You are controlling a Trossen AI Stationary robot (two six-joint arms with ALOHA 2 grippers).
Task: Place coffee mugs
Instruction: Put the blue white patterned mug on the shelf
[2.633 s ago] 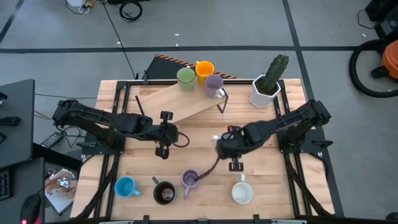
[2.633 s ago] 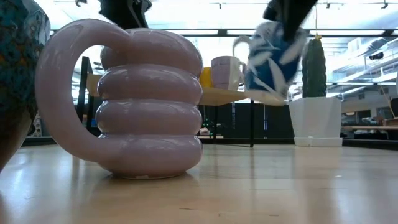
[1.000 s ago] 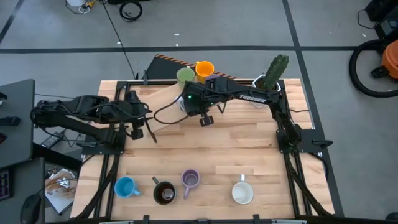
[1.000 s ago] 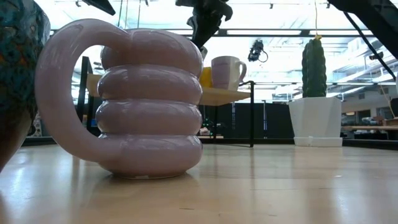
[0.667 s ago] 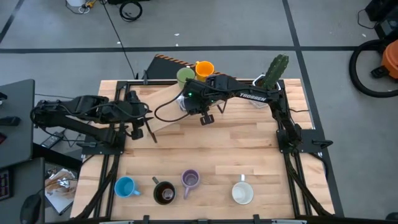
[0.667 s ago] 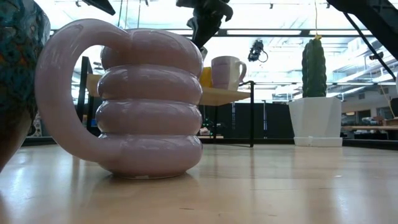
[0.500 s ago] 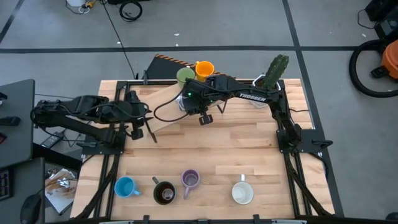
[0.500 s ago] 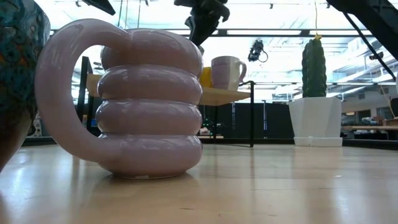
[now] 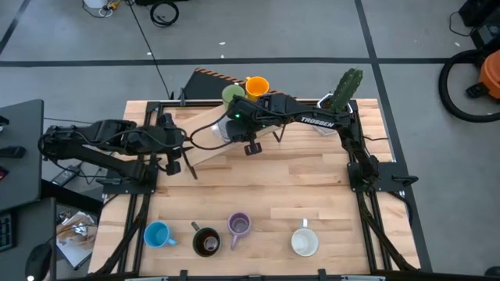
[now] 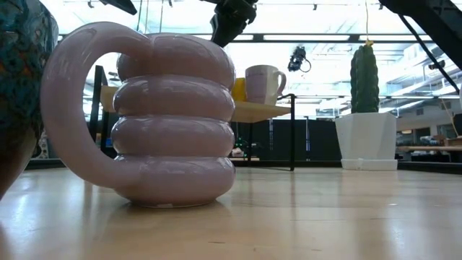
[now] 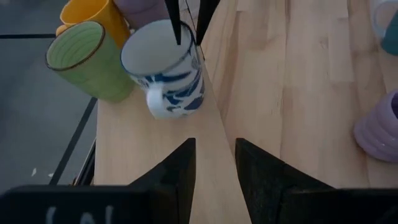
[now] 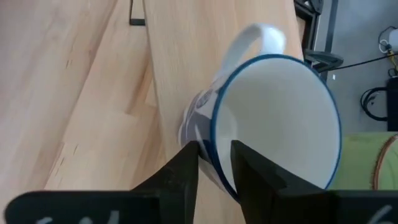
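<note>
Mug in hand is the white-and-blue mug (image 12: 273, 124). It appears to be tilted over the wooden shelf (image 11: 137, 149), with its wall between the two fingers of the right gripper (image 12: 214, 149): one finger inside the cup, one outside. Those fingers stand open, with a sliver of gap on either side of the wall, so we judge this to be the release, not a carry. To do it well, we'd open a bit wider and pull straight up along the wall. Any sideways drift would let the inner finger hook the rim and tip the cup. The green mug (image 11: 87, 59) touches or nearly touches the white-and-blue mug on the side away from its handle, and the orange mug (image 11: 93, 12) is just beyond. We'd clear the rim fully before swinging away so we don't knock either one. The left gripper (image 11: 214, 146) hovers over the near shelf edge, well short of the cup, fingers open and empty, so we can leave it parked. Four mugs (image 9: 206, 242) wait in a row at the front of the table (image 9: 328, 187), far from both sets of fingers. We'd go for the white one nearest the right arm next.
</note>
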